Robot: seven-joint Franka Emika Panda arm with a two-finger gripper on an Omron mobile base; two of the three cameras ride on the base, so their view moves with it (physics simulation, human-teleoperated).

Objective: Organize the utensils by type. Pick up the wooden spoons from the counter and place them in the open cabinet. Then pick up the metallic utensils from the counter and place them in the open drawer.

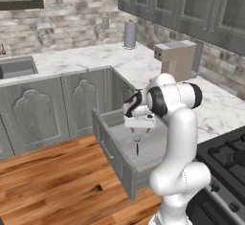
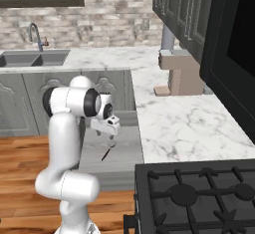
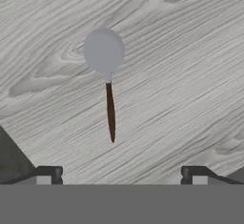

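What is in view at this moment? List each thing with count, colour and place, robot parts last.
spoon: one, round grey bowl and dark slim handle, lying flat inside the open drawer, below the gripper
open drawer: one, grey, pulled out under the counter
counter: one, white marble with grey veins, L-shaped
sink: one, grey, set in the far counter, with a tap
cardboard-coloured box: one, tan, standing on the counter
grey cylinder: one, upright on the counter near the wall
stove: one, black, beside the counter
gripper: one, dark fingertips, open, holding nothing, above the spoon
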